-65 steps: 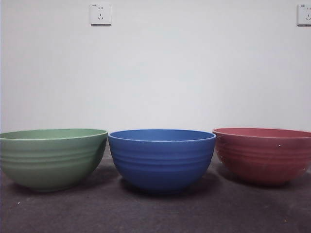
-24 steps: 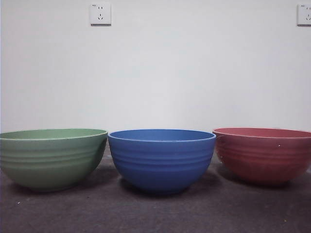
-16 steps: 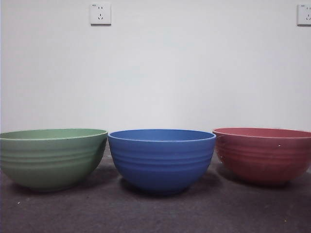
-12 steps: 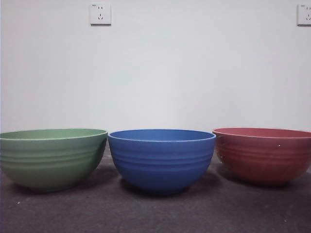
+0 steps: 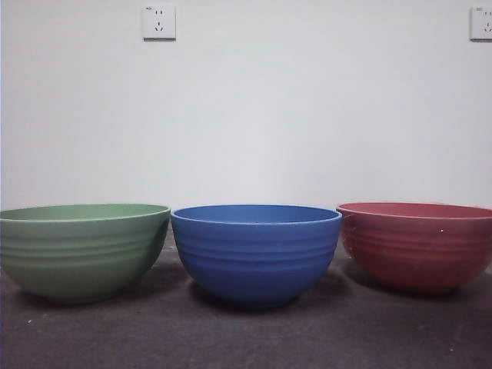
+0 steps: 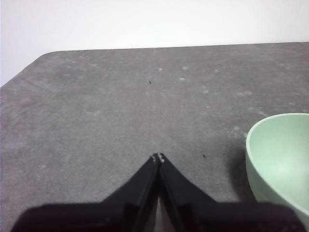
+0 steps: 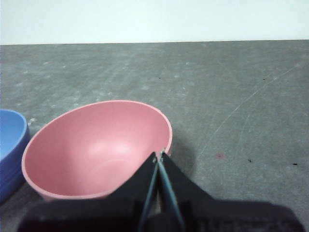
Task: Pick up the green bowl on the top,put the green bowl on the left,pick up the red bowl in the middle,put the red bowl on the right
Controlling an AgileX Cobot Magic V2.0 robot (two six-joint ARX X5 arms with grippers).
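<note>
Three ridged bowls stand in a row on the dark table. The green bowl (image 5: 83,250) is at the left and the red bowl (image 5: 419,244) at the right, each standing alone with nothing in it. In the left wrist view my left gripper (image 6: 158,157) hangs shut and empty over bare table beside the green bowl (image 6: 282,154). In the right wrist view my right gripper (image 7: 159,155) is shut and empty, just off the near rim of the red bowl (image 7: 96,147). Neither arm shows in the front view.
A blue bowl (image 5: 255,252) stands between the green and red ones, and its rim shows in the right wrist view (image 7: 9,145). A white wall with two sockets (image 5: 158,21) rises behind the table. The table's far corner (image 6: 46,54) shows in the left wrist view.
</note>
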